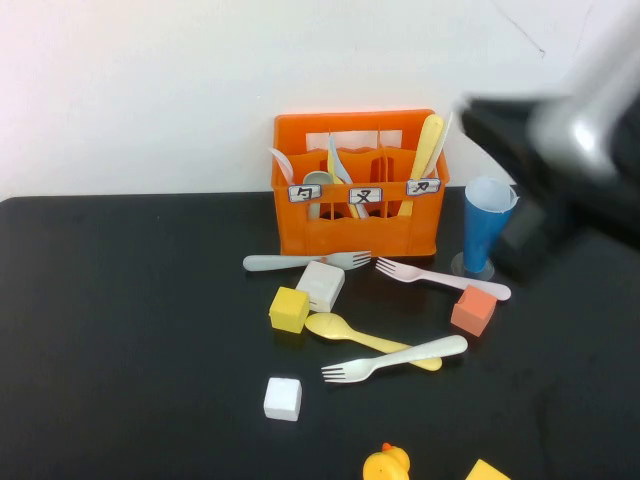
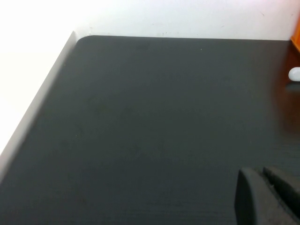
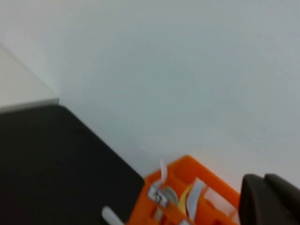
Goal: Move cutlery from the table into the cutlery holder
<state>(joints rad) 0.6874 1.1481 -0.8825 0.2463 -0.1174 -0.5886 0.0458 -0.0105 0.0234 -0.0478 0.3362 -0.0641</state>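
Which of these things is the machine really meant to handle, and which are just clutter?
For the job:
- orange cutlery holder
- mint fork
- pink fork
- yellow spoon
- white fork
- right pincer, raised beside the holder
- left pincer, low over bare table

Clutter:
- blue cup
- yellow cube
- orange cube
- white cube
- yellow duck
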